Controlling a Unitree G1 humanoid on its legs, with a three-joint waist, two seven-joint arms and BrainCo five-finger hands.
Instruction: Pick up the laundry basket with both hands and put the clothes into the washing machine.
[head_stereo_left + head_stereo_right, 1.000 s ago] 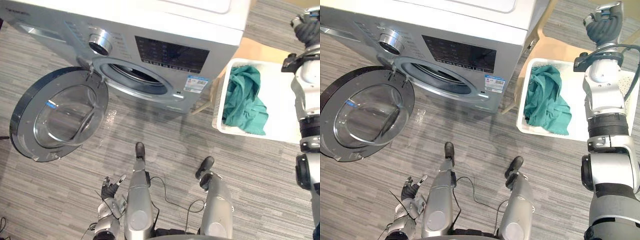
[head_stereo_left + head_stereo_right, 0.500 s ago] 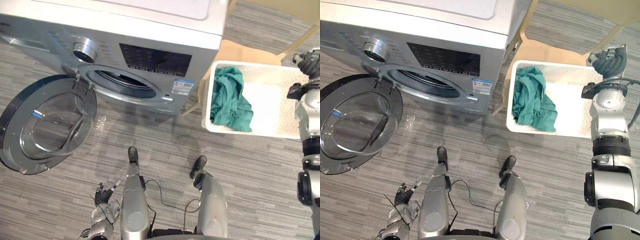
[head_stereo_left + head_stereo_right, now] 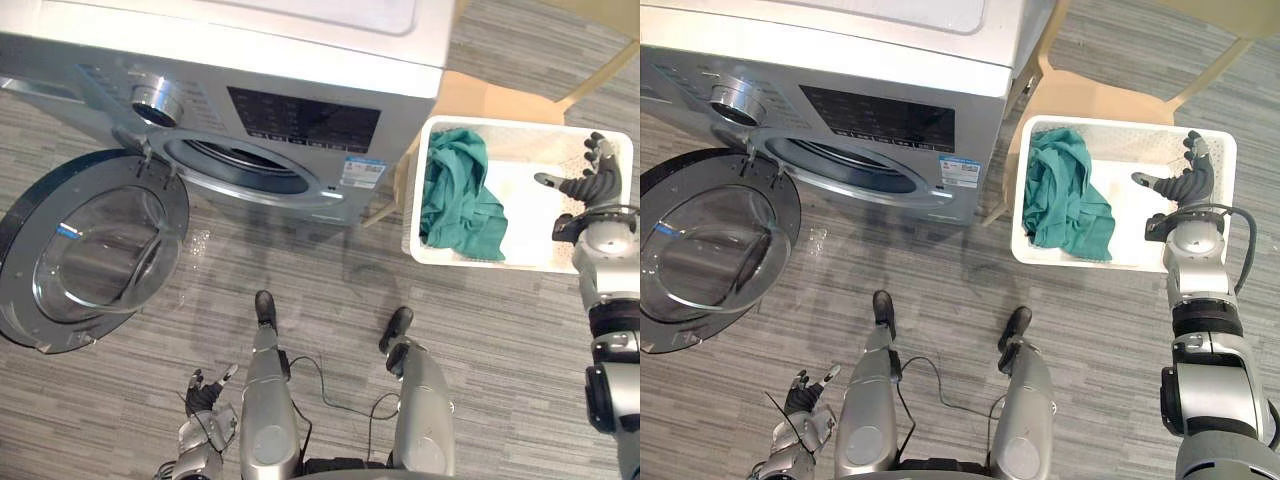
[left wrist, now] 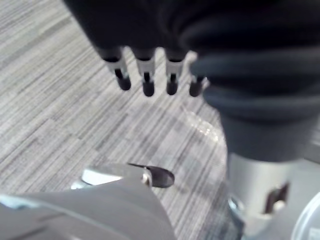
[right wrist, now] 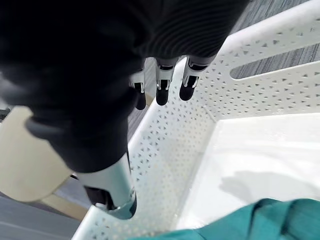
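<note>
A white perforated laundry basket (image 3: 525,215) sits on a chair to the right of the washing machine (image 3: 300,60). A green garment (image 3: 455,195) lies bunched in its left half. My right hand (image 3: 592,182) hovers over the basket's right end, open with fingers spread. In the right wrist view its fingers (image 5: 161,91) hang straight beside the basket's wall (image 5: 170,160), not touching it. The machine's round door (image 3: 90,250) is swung open to the left, baring the drum opening (image 3: 235,165). My left hand (image 3: 205,392) hangs low by my side, open, holding nothing.
A beige wooden chair (image 3: 490,100) stands under the basket, against the machine's right side. The open door takes up the floor to the left of the drum. Grey striped carpet lies between me and the machine.
My right hand has come down from high at the right to the basket's right end, and its curled fingers have straightened out. The camera has shifted too. The left hand stays put.
</note>
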